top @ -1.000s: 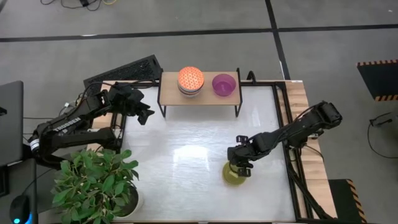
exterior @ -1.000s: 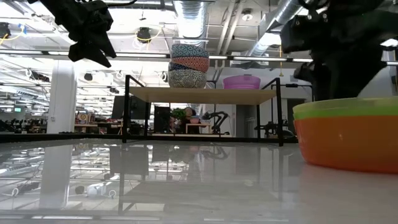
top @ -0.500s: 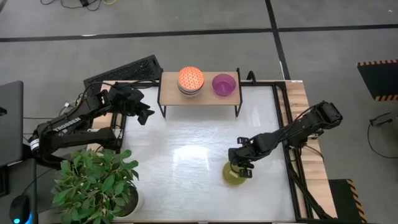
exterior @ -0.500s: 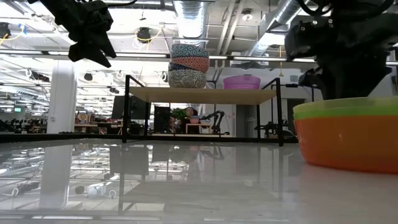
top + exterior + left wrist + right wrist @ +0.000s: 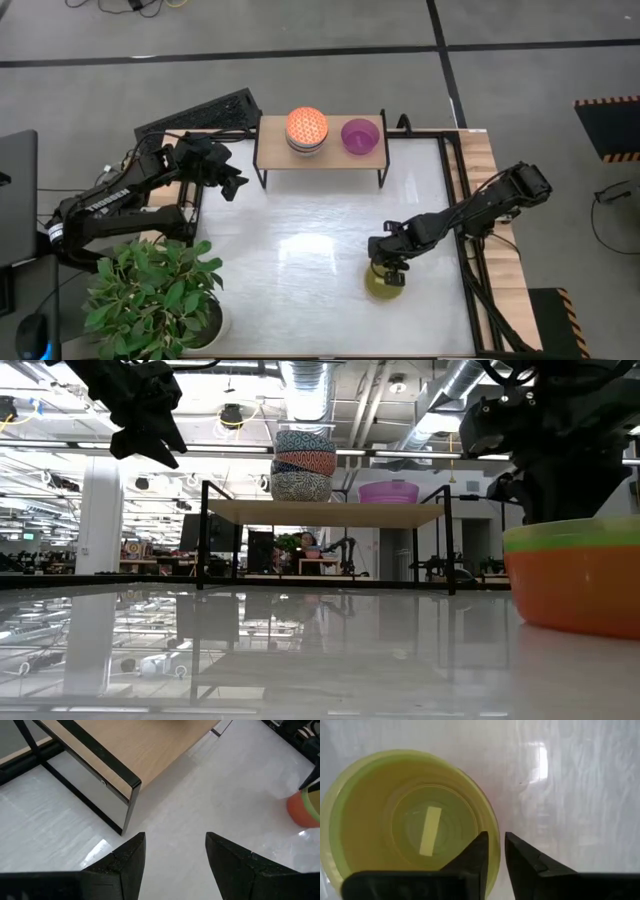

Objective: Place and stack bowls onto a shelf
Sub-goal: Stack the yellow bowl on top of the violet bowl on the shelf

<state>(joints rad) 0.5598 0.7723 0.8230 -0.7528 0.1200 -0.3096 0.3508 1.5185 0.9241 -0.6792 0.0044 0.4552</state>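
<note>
Olive-yellow bowl [image 5: 405, 825], empty, rim pinched in right claw [image 5: 496, 851]; left claw [image 5: 175, 851] open.

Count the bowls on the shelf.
5: four stacked at the shelf's middle, and a purple bowl alone toward its right end. Others could be nested unseen.

You get bright, even light from overhead. From above, the white table [image 5: 300, 250] carries a soft pale glare patch in front of the shelf [image 5: 320, 150], and the shelf's shadow beneath it is faint. At table height the ceiling lights [image 5: 305, 380] behind the shelf blow out to white, the arms read as dark silhouettes, and the glossy tabletop mirrors the room. The orange-and-green bowl [image 5: 575, 575] nearest that camera is soft and cut by the frame edge. Looking down into the yellow-green bowl [image 5: 395, 820], you see a bright reflected strip on its floor and streaky glare on the table beside it.
</note>
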